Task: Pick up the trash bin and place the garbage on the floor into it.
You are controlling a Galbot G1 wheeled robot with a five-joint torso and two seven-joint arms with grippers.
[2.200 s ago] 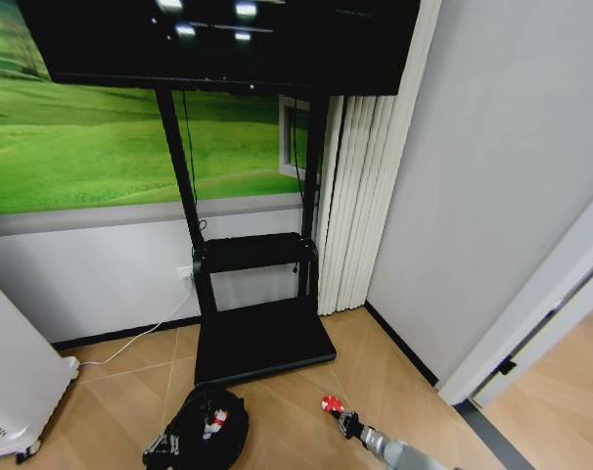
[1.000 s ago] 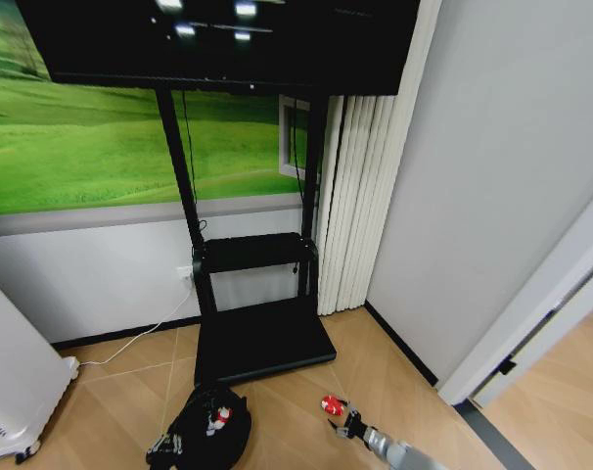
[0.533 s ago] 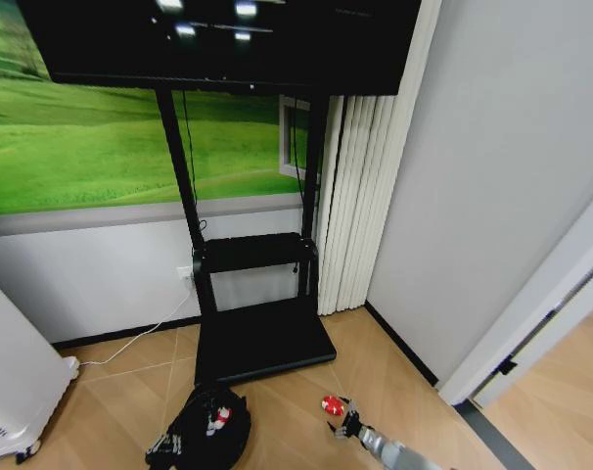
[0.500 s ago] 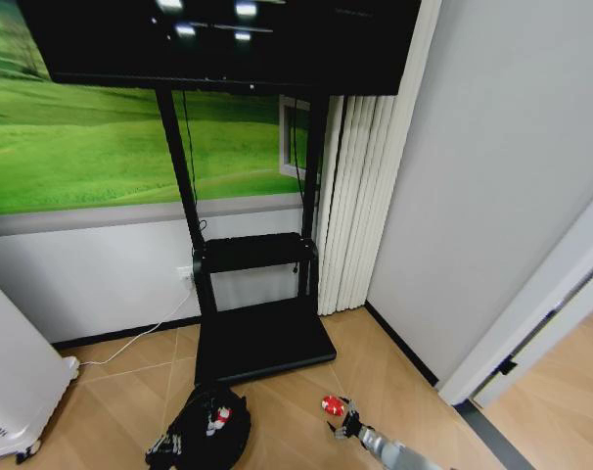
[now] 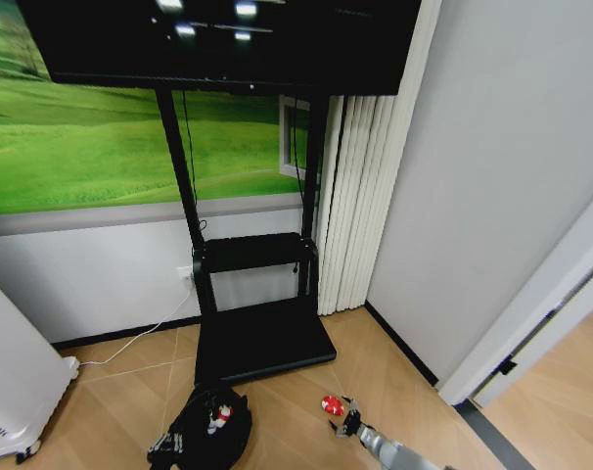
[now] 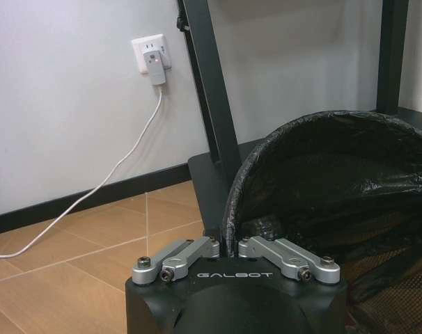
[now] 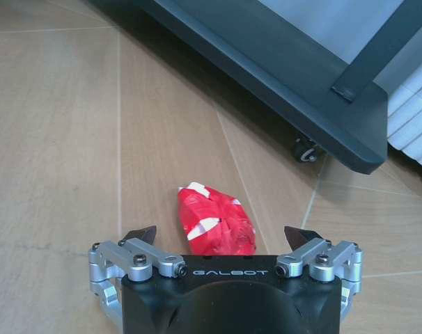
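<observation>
Right gripper (image 7: 220, 240): jaws spread wide, empty, low over the floor (image 7: 58, 139)
Red-and-white garbage (image 7: 215, 220): lying between them, long axis pointing ahead
Left gripper (image 6: 230, 245): pinching the trash bin (image 6: 322, 181) rim

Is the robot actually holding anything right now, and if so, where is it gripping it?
The left gripper holds the trash bin, pinched at its rim. The right gripper is open around a red-and-white piece of garbage on the floor, not gripping it.

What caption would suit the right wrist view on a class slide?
Open right end effector poised over a red-and-white wrapper on the floor, fingers either side.
</observation>
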